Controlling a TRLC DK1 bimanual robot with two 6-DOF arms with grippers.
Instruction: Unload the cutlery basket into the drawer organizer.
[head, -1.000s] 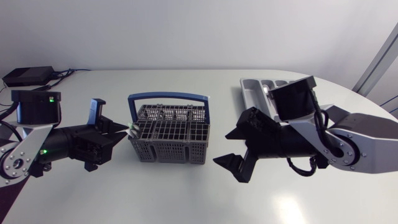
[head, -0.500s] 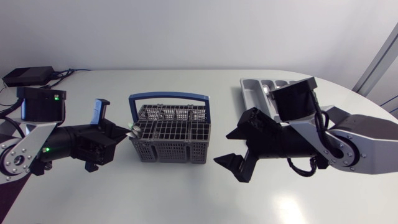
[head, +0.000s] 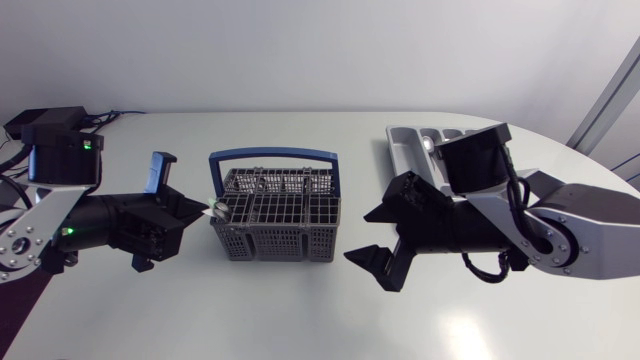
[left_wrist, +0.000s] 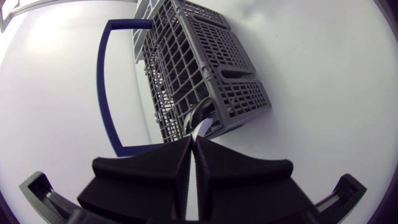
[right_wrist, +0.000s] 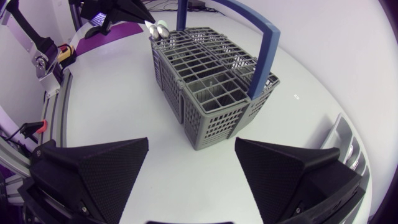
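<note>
- Left tool (head: 203, 212) is clenching a piece of cutlery by its pale tip, my two fingers pressing on it from both sides and lying almost flush together.
- Just ahead of those fingertips, a spoon's rounded end is sitting at the corner of the cutlery basket (head: 275, 218), at the end nearest my left arm.
- From my right wrist, two shiny rounded ends (right_wrist: 159, 28) are poking up side by side at the basket's far corner, just beneath the left tool; I cannot tell whether I am holding one of them.
- The basket is standing upright on the white counter (head: 300, 315) between my two arms, its blue handle (head: 272, 156) raised.
- Right tool (head: 357, 238) is hanging released, its fingers spread wide, just beside the basket's other end and touching nothing.
- The grey drawer organizer (head: 408, 140) is lying on the counter behind my right arm, which is covering part of it, and it is well apart from the held piece.
</note>
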